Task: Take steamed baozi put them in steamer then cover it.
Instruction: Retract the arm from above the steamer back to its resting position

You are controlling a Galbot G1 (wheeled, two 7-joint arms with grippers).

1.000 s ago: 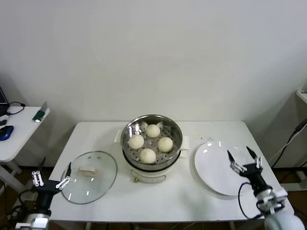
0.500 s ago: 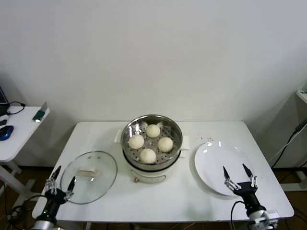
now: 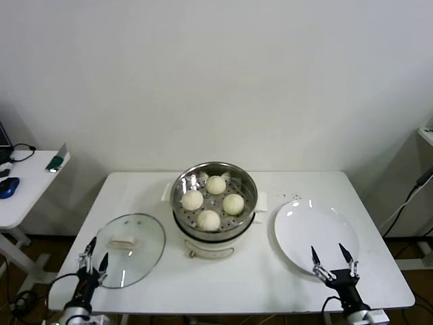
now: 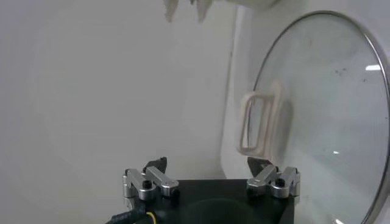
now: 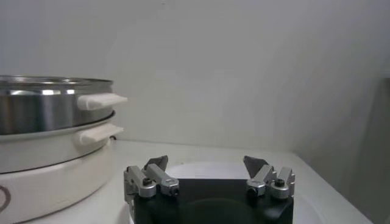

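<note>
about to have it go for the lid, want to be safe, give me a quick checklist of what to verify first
1. All four steamed baozi sit on the perforated tray inside the steamer: ok.
2. Steamer rim free, nothing lying across it: ok.
3. Glass cover lies flat on the table, left of the steamer, handle up: ok.
4. Left gripper at the table's front edge beside the cover, jaws open, holding nothing: ok.
5. Right gripper low at the front rim of the white plate, jaws open and empty, away from the steamer: ok.
6. Left jaws lined up with the cover's handle: not ok, handle sits off to one side in the left wrist view.
</note>
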